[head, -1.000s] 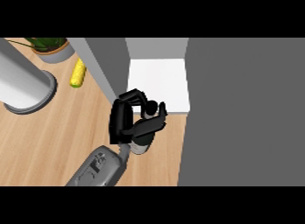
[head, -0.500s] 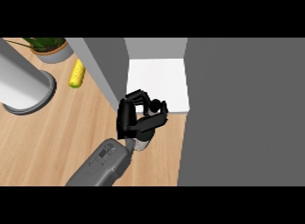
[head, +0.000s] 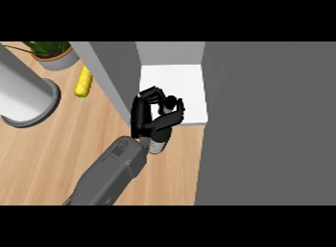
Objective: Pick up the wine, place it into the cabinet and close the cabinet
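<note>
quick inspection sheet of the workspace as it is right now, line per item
surface: light wooden counter, bare in the foreground
job's things: wine bottle held at the front edge of the cabinet's white shelf; cabinet door stands open as a grey panel at the view's right
clutter: yellow corn cob and potted plant at the far left; large grey cylinder on a round base at the left
hands: one hand curled round the bottle, on a grey forearm coming in from the lower edge; which hand it is cannot be told; no other hand seen
cables: nothing seen
surroundings: grey cabinet side wall left of the shelf
</note>
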You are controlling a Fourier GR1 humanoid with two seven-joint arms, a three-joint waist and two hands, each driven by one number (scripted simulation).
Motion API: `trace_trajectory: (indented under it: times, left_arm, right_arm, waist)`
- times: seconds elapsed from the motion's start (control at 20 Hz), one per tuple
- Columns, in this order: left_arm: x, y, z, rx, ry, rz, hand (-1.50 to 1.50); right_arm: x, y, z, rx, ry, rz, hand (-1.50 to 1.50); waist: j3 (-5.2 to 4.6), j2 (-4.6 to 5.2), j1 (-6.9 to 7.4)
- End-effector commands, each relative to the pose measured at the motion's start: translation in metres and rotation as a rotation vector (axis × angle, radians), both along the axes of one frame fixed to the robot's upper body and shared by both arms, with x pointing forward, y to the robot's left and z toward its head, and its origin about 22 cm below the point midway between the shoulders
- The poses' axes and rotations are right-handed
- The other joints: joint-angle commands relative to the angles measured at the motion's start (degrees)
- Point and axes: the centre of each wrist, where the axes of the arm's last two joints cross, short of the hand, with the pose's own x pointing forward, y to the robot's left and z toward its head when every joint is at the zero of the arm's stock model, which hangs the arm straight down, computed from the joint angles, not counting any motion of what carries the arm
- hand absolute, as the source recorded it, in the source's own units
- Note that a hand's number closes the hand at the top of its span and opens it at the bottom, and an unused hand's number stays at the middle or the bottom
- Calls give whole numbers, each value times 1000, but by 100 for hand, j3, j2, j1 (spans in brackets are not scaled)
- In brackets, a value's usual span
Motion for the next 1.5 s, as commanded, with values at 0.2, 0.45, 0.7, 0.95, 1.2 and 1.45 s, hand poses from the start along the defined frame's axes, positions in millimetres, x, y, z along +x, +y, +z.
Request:
trace_trajectory:
  times: [0.2,0.45,0.7,0.95,1.2,1.45]
  left_arm:
    - [30,-10,20,-32,35,-19,150]
    - [53,0,25,-17,44,1,150]
    - [49,-2,15,34,92,30,150]
    - [62,8,16,136,107,72,150]
    - [56,21,-2,127,138,78,150]
    - [44,25,-19,140,137,95,150]
  right_arm:
    - [14,7,22,10,-24,18,-150]
    - [3,5,-2,27,-9,2,-150]
    - [1,0,12,17,-46,56,-150]
    - [11,1,6,6,-52,74,-150]
    - [4,7,6,23,-49,70,-150]
    - [9,13,21,25,-62,97,-150]
  waist:
    - [-2,14,-21]
    - [2,18,-20]
    - [0,40,-140]
    - [-2,98,-267]
    - [-5,96,-266]
    - [-13,140,-476]
